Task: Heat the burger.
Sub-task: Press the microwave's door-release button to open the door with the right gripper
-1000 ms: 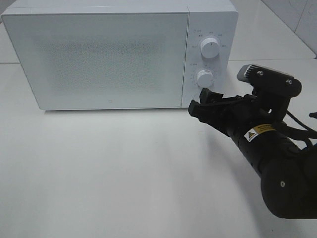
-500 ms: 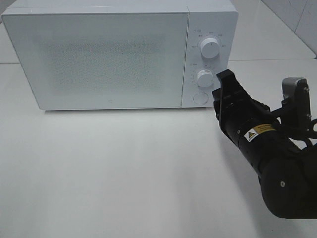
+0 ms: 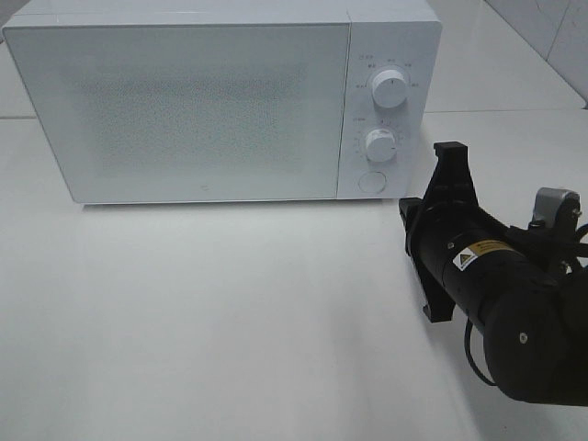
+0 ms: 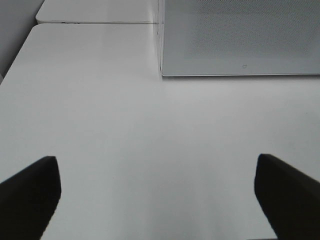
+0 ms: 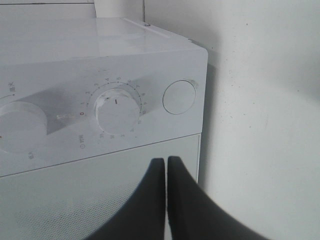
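Left wrist view had the left pincer [image 4: 155, 160] spread wide above the white bench [image 4: 125, 110], holding nothing. Further right stood the microwave [image 3: 184, 110], its door shut. The burger showed in no view, so I could not tell where it was, perhaps behind that door. Rightmost, the right pincer [image 5: 166, 161] was pinched shut on nothing, pointing toward the round button below the timer dial [image 5: 116, 110]. I'd reckon a burger light and soft, its layers prone to sliding: grip gently, low around the sides.

Lower dial [image 5: 116, 110] of microwave [image 3: 184, 101]: scale ring with red 0 at twelve o'clock, black 1 to 5 legible clockwise, further figures blurred. Characters around upper dial [image 3: 390, 89]: unreadable. Yellow warning label [image 3: 480, 254] on right arm [image 3: 524, 322]: black triangle sign, print illegible.
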Tool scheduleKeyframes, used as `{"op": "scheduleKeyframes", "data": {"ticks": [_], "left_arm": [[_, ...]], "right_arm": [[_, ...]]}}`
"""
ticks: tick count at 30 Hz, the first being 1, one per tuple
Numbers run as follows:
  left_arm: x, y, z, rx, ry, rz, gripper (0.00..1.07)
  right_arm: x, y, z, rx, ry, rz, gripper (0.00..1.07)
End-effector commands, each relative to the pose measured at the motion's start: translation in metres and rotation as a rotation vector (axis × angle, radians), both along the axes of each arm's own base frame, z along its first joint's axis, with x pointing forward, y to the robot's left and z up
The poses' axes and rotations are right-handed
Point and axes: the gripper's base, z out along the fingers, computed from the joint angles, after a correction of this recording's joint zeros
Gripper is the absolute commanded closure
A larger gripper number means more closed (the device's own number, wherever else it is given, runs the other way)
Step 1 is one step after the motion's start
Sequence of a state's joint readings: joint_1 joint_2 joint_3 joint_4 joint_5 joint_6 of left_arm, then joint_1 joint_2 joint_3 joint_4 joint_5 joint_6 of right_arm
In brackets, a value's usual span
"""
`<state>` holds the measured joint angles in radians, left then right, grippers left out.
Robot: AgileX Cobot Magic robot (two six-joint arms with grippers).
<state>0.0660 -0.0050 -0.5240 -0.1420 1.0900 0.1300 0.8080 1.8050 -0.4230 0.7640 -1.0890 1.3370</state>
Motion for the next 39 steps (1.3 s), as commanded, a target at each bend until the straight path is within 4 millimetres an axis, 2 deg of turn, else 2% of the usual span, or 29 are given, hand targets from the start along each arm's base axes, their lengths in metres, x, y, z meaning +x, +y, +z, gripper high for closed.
{"op": "scheduleKeyframes", "data": {"ticks": [1, 8, 16, 20, 28, 39], "left_arm": [[0.0, 0.0, 0.001, -0.003, -0.015, 0.002, 0.09], [0.0, 0.0, 0.001, -0.002, -0.015, 0.002, 0.09], [0.0, 0.0, 0.001, -0.002, -0.015, 0.002, 0.09], [0.0, 0.0, 0.001, -0.002, -0.015, 0.002, 0.09], [0.0, 0.0, 0.001, -0.002, -0.015, 0.002, 0.09], [0.0, 0.0, 0.001, -0.003, -0.015, 0.002, 0.09]], "right_arm": [[0.002, 0.001, 0.0, 0.007, 0.007, -0.006, 1.07], [0.003, 0.002, -0.009, -0.001, 0.042, -0.029, 1.07], [0.014, 0.015, -0.027, 0.038, 0.094, -0.04, 1.07], [0.031, 0.015, -0.033, 0.037, 0.12, -0.04, 1.07], [0.057, 0.016, -0.034, 0.035, 0.113, -0.055, 1.07], [0.083, 0.02, -0.036, 0.049, 0.097, -0.082, 1.07]]}}
